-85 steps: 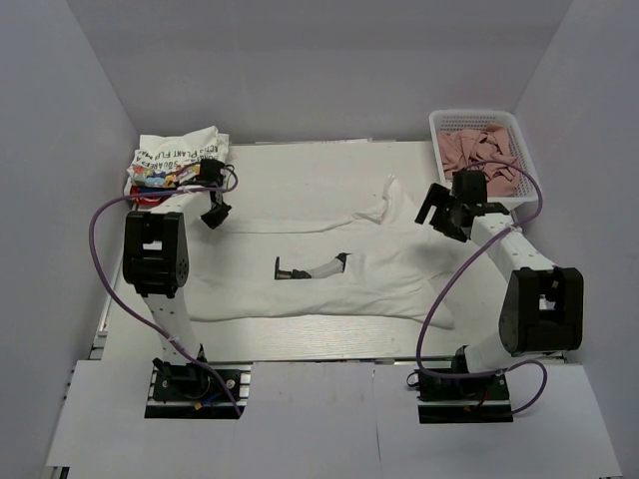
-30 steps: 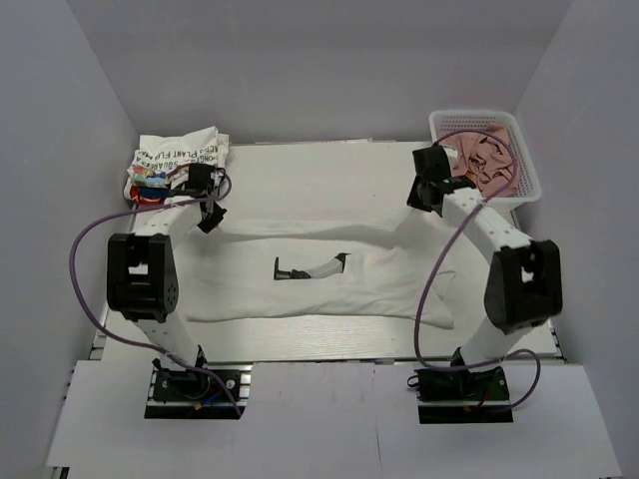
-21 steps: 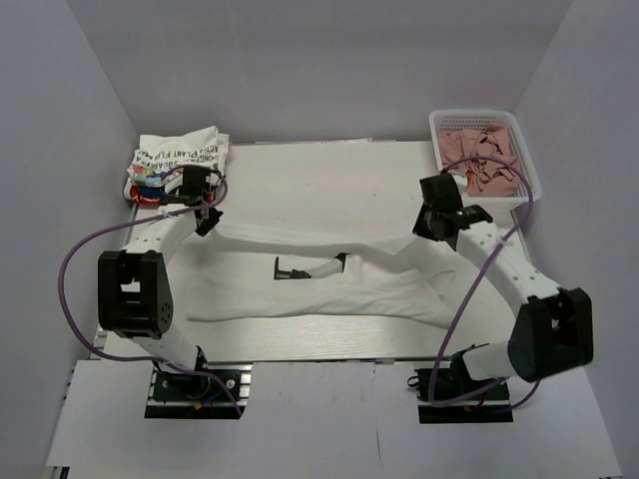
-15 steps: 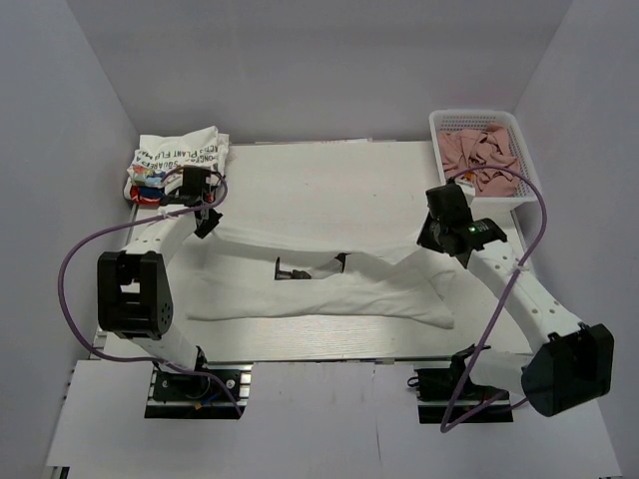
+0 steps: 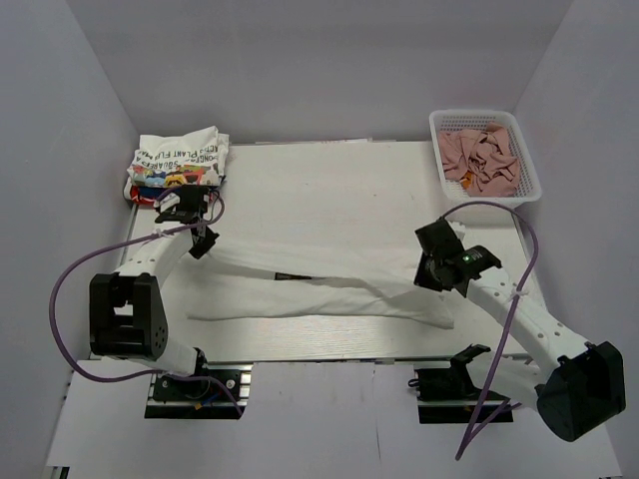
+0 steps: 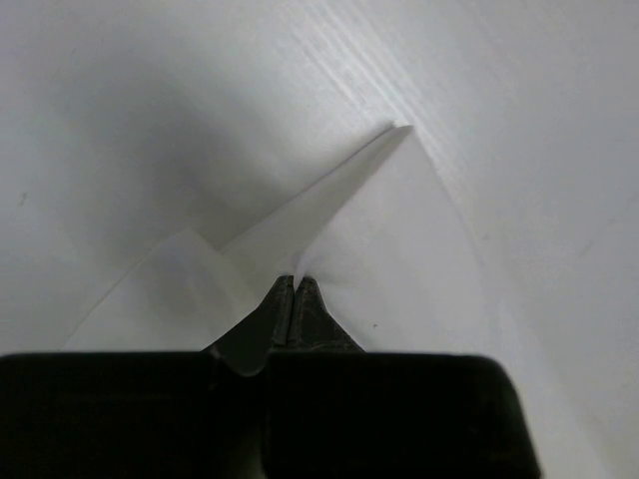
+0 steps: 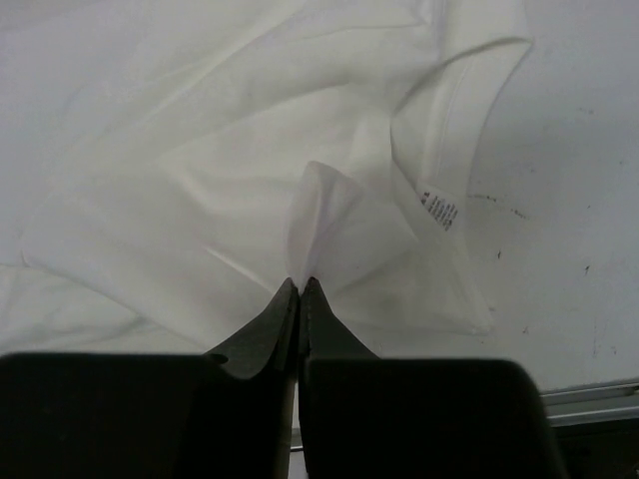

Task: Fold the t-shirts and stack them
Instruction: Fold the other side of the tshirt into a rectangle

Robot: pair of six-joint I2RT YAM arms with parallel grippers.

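Near edge of table (image 5: pixel 329 180): the white tee (image 5: pixel 329 299) with a dark print lies spread left to right, its lower layer flat and close to the front rim.

Above that layer, a long edge of the tee is lifted and strung between the two arms. It sags a little in the middle.

Left gripper (image 6: pixel 294 299): fingers closed tight, a thin corner of the tee pinched between the tips. The cloth fans away from the pinch in a pointed fold.

Right gripper (image 7: pixel 300 297): fingers likewise closed, a small peak of the tee nipped between them. Collar (image 7: pixel 469 90) and sewn-in label (image 7: pixel 437 208) show just beyond the pinch, to the right.

Judged step: the first lengthwise fold, with the held edge over the flat half and not yet laid down.

Next move likely calls for:
- both arms lowering together so the held edge lands even with the near hem
- some tension between the grips so the sag does not wrinkle
- release only once the cloth rests on itself
- then the crosswise folds

Far left corner: a stack (image 5: pixel 180 160) of folded tees, white with black lettering on top, colours showing below. Probably where this one goes.

Far right corner: white mesh basket (image 5: pixel 527 175) of pinkish-brown cloths (image 5: pixel 479 158), well apart from the work.
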